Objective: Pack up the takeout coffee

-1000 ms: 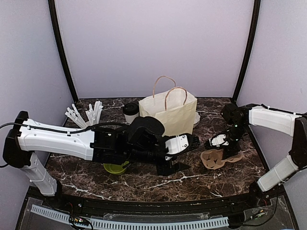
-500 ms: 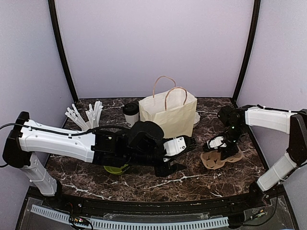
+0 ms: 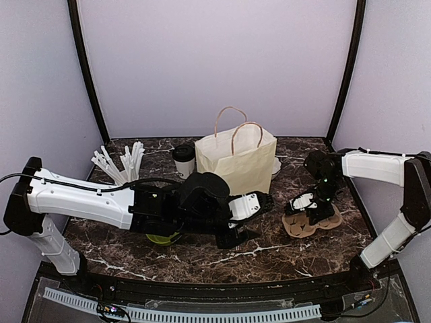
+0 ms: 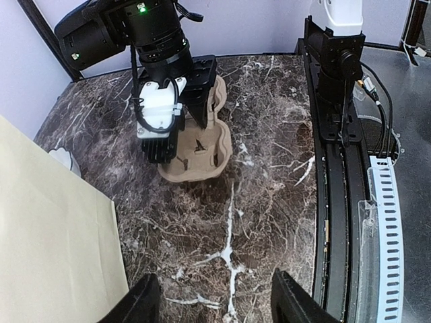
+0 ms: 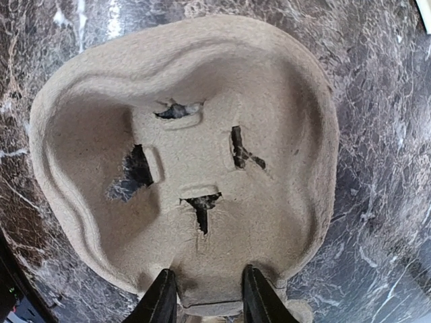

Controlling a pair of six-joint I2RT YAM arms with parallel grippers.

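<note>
Packing not begun, by look. Cup stands on bench beside bag, outside it; second cup not visible. Carrier empty. Right gripper straddles carrier rim, clamp unclear. Left gripper released, empty.

Centre frame, the paper bag and the left arm block passage — bare table lies open at lower centre-right.
</note>
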